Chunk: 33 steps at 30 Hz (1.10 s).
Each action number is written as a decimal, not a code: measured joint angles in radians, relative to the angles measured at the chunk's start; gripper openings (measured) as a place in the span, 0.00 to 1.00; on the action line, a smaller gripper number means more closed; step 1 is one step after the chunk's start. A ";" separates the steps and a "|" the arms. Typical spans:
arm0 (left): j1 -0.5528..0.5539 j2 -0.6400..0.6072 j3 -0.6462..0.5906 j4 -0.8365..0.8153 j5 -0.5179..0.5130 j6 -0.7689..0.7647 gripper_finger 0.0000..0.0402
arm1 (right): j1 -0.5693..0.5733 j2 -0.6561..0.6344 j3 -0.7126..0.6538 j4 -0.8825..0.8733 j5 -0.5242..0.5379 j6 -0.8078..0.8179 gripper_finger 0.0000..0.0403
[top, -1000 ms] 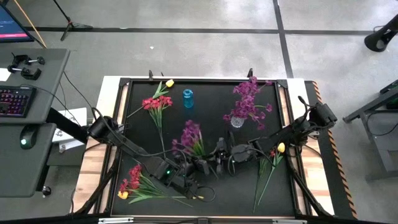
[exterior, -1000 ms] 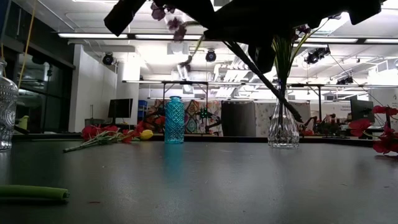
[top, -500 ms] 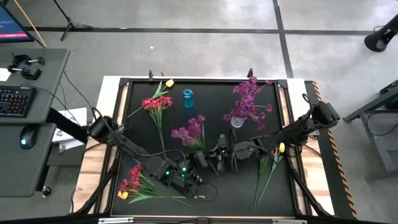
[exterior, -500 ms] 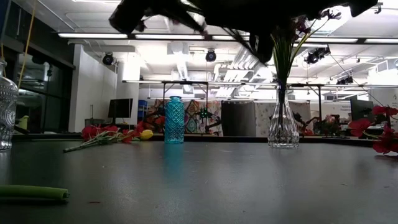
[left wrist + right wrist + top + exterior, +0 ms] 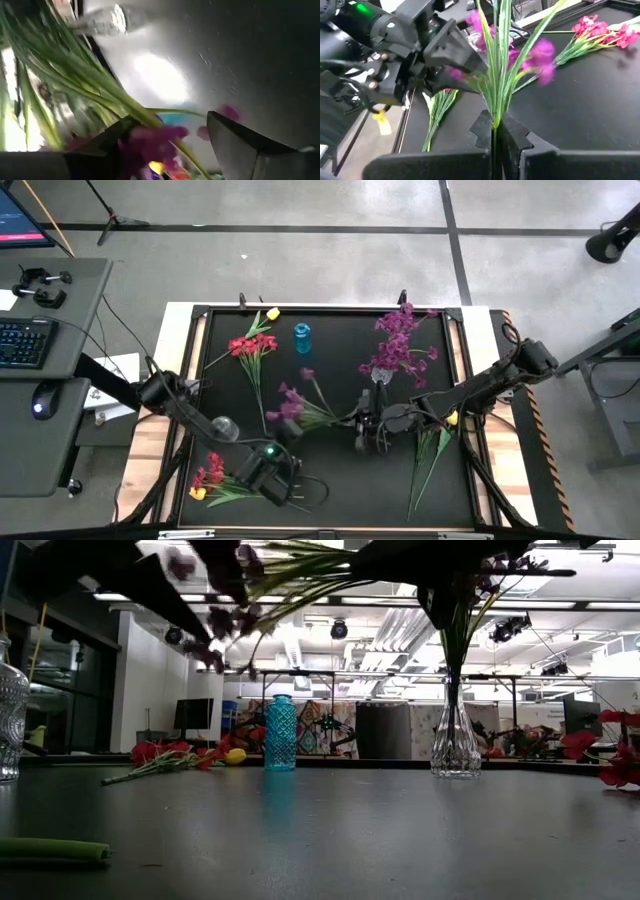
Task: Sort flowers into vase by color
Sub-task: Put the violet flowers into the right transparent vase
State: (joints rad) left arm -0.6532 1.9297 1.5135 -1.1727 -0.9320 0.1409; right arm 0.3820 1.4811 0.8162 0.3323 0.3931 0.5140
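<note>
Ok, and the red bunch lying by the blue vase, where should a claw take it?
Take the red bunch by its bare green stems, below the blooms, coming straight down with fingers across them. It lies flat, blooms beside the blue vase, stems trailing toward the table's middle. The right claw holds a purple bunch; the open left claw looks better placed.

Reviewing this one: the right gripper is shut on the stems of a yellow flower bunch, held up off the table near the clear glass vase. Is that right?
Not quite. The bunch clamped in the right gripper is purple, not yellow, as the right wrist view shows. The rest holds: the gripper is shut on its stems, and the bunch is held off the table near the clear glass vase.
</note>
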 joint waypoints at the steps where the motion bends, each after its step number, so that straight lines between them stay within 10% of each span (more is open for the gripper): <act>1: -0.006 0.000 0.000 -0.018 0.010 -0.043 0.54 | 0.000 0.000 0.000 -0.003 0.000 0.001 0.00; 10: -0.107 -0.083 -0.001 -0.053 0.015 -0.345 0.54 | 0.000 -0.010 0.000 -0.019 0.000 -0.018 0.00; 23: -0.335 -0.211 -0.004 -0.274 -0.344 -0.953 0.54 | 0.031 -0.077 0.000 -0.013 0.129 -0.105 0.00; 33: -0.375 -0.209 -0.338 -0.214 -0.629 -1.645 0.54 | 0.031 -0.077 0.000 0.403 0.136 -0.465 0.00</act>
State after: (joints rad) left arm -1.0280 1.7210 1.1754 -1.3869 -1.5615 -1.5037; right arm 0.4135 1.4044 0.8165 0.7357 0.5293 0.0486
